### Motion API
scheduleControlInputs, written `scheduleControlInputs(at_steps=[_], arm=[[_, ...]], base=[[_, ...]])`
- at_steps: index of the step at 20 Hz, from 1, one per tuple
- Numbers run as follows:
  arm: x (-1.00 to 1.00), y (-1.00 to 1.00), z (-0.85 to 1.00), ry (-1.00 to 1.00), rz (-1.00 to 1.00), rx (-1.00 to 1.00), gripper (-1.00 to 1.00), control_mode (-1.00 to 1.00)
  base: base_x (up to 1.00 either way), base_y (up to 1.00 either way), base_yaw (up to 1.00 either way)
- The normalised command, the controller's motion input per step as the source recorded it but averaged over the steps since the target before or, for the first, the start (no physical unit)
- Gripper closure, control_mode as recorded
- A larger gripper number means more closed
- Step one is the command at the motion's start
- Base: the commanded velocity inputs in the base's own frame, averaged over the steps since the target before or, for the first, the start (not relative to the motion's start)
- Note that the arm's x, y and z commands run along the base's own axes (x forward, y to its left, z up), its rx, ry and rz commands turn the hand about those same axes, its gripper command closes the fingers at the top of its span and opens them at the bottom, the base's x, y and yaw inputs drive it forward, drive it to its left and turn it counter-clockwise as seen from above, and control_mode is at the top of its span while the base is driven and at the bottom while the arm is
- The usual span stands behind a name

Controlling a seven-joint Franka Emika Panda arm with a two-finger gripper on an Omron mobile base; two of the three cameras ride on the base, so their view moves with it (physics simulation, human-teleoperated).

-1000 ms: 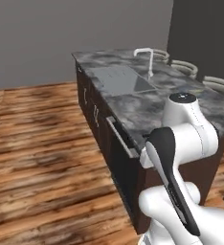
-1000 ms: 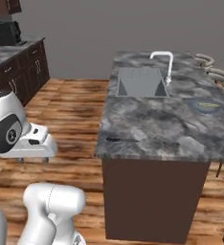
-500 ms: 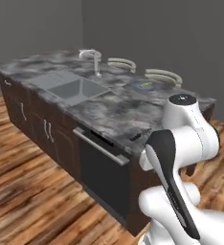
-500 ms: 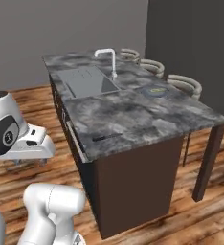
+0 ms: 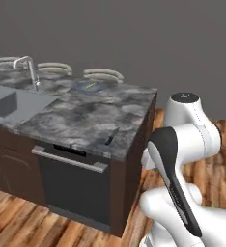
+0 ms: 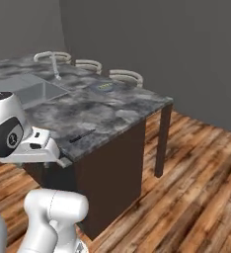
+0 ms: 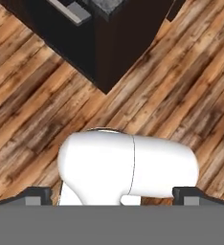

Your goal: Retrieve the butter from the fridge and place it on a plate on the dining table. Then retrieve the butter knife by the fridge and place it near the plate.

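The tool [image 7: 112, 196] points down at the wood floor [image 7: 190, 81] with its two dark tips set wide apart and nothing between them. Ahead stands the dining table [image 5: 81, 116], its marbled tabletop carrying the butter knife [image 5: 111, 136] near the closest corner. Farther back, the plate [image 5: 89, 86] holds the butter [image 5: 91, 86], beside the sink [image 5: 11, 102] and faucet [image 5: 29, 69].

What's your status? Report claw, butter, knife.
Claw open, empty, pointing at the wood floor. Butter on plate, far side of the table. Knife lies near the table's front edge, apart from plate. Nothing in the way.
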Motion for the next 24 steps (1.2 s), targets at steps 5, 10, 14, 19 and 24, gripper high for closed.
scheduleControlInputs(at_steps=[5,10,14,19,24], arm=[[0.0,0.0,0.0,0.0,0.0,0.0,-1.0,1.0],[0.0,0.0,0.0,0.0,0.0,0.0,-1.0,1.0],[0.0,0.0,0.0,0.0,0.0,0.0,-1.0,1.0],[0.0,0.0,0.0,0.0,0.0,0.0,-1.0,1.0],[0.0,0.0,0.0,0.0,0.0,0.0,-1.0,1.0]], base=[[-0.24,0.92,-0.68],[-0.04,0.61,-0.83],[-0.06,0.68,-0.79],[-0.18,1.0,-0.53],[-0.08,0.79,-0.22]])
